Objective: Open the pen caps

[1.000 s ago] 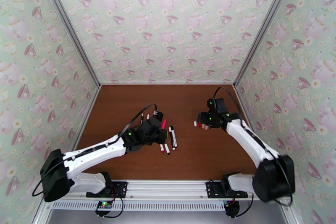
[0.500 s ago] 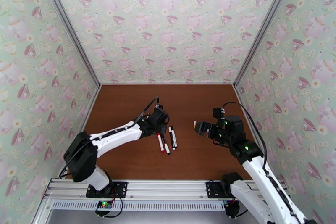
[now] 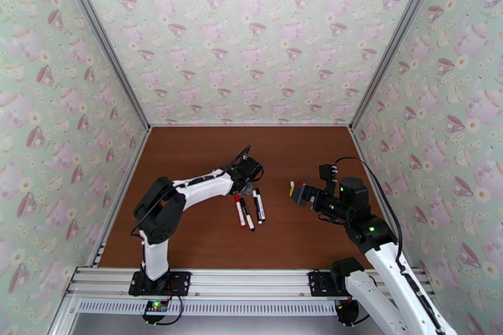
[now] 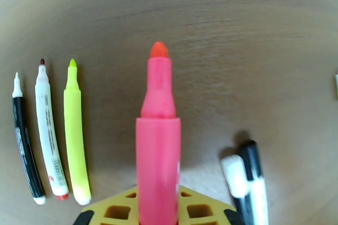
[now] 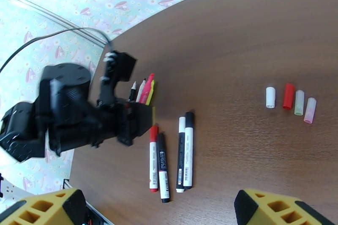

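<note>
My left gripper (image 4: 157,215) is shut on an uncapped pink-red pen (image 4: 158,145), held low over the table with its tip pointing away. Beside it lie three uncapped pens: black (image 4: 25,145), white (image 4: 48,137) and yellow (image 4: 76,137). In the right wrist view a row of loose caps lies on the table: white (image 5: 270,97), red (image 5: 288,96), pale yellow-green (image 5: 299,102) and pink (image 5: 309,110). Several capped pens (image 5: 171,158) lie side by side. My right gripper (image 5: 158,209) is open, hovering with nothing between its fingers (image 5: 274,209). From above, the left gripper (image 3: 239,182) and right gripper (image 3: 297,193) flank the capped pens (image 3: 250,209).
The brown table (image 3: 283,236) is closed in by patterned walls on three sides and a metal rail (image 3: 251,283) at the near edge. The left arm (image 5: 72,112) stretches across the table's left half, right next to the pens.
The left arm has reached farther back and right, bringing the pink pen down beside the uncapped pens. The right gripper has pulled back from the cap row and risen.
</note>
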Tool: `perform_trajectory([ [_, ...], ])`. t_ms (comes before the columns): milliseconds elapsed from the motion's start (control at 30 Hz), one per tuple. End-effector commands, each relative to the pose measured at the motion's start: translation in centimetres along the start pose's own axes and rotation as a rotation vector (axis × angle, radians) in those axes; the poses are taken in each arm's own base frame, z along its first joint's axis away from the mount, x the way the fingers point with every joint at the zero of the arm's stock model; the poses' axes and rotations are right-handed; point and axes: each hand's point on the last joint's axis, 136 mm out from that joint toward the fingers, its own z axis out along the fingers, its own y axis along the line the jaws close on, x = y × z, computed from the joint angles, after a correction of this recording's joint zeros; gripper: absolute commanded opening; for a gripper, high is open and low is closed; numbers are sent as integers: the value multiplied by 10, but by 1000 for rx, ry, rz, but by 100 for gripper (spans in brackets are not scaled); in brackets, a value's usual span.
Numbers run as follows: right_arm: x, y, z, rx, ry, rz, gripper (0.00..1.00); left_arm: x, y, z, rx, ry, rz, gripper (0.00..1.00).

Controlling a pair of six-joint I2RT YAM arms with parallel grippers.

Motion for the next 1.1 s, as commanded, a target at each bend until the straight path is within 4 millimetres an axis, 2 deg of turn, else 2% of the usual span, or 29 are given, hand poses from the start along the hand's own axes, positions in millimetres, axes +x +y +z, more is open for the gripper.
perform_trajectory([
  [0, 4, 0, 1, -6, 11, 23, 100, 0, 15, 12, -86, 40, 43, 6],
  [233, 8, -1, 2, -9, 29, 27, 100, -4, 32, 26, -168, 64, 77, 8],
  [467, 8, -2, 5, -3, 45, 29, 100, 1, 38, 37, -190, 94, 94, 8],
  [800, 9, 0, 4, -8, 50, 32, 100, 7, 41, 41, -215, 124, 92, 15],
  [1067, 9, -1, 6, -8, 58, 34, 100, 5, 48, 38, -253, 126, 101, 26],
])
